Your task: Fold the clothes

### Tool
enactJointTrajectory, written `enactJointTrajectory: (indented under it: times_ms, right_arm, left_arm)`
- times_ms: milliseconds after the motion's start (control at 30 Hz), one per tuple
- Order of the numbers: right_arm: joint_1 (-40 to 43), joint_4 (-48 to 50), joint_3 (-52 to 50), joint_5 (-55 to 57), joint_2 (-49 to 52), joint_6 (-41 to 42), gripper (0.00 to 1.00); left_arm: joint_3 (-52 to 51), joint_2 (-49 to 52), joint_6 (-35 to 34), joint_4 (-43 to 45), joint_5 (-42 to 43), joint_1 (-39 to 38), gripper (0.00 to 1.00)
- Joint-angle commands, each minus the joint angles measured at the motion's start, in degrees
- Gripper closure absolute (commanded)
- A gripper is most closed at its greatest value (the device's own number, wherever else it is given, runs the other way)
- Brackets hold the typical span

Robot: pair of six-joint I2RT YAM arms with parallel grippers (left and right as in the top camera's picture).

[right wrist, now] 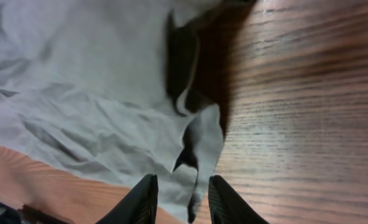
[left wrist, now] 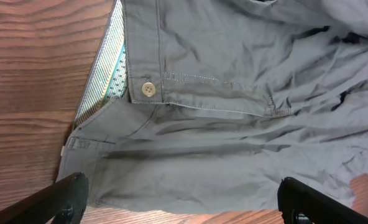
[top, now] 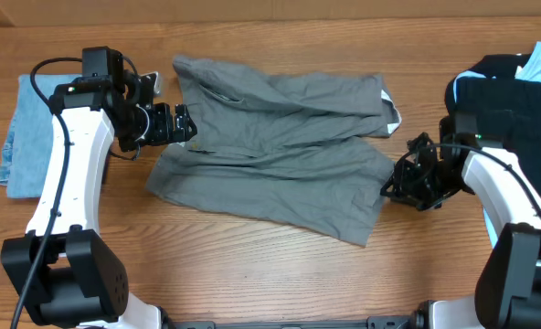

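Grey garment (top: 280, 137) lies rumpled in the middle of the surface (top: 252, 274); left fingers (left wrist: 69, 196) spread wide above its waistband (left wrist: 140, 68), holding nothing; right fingers (right wrist: 140, 199) narrowly parted astride the hem corner (right wrist: 199, 143), not pinching. Risk: either side catches one layer only, so the fold skews. Denim-blue garment (top: 24, 137) lies beside the left arm (top: 69, 164), black pile (top: 494, 96) behind the right; an elbow might snag either.

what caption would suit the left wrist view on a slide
Left tool open above the grey garment, its waistband button and green checked lining showing, on the wood table.
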State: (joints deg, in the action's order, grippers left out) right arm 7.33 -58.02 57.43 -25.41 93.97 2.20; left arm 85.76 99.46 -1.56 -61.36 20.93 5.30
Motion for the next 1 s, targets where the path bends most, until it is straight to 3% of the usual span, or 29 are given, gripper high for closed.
enactJointTrajectory:
  times_ms: [0, 433, 600, 667, 967]
  right_arm:
    - [-1.14, 3.67, -3.21, -1.44, -0.7, 0.26, 0.69]
    - [-1.27, 14.23, -10.45, -3.65, -0.7, 1.31, 0.66]
    - [-1.27, 16.04, -11.21, -6.6, -0.7, 1.55, 0.76]
    - [-1.27, 16.22, -11.21, -7.69, -0.74, 1.55, 0.95]
    - [-1.16, 11.52, -9.44, -0.87, -2.16, 2.6, 0.96]
  left_arm:
    - [0.11, 0.2, -0.15, -0.09, -0.59, -0.17, 0.0]
    - [0.11, 0.22, -0.15, -0.09, -0.61, -0.17, 0.0]
    - [0.11, 0.22, -0.15, -0.09, -0.59, -0.17, 0.0]
    - [0.11, 0.22, -0.15, -0.09, -0.59, -0.17, 0.0]
    - [0.11, 0.22, -0.15, -0.09, -0.59, -0.17, 0.0]
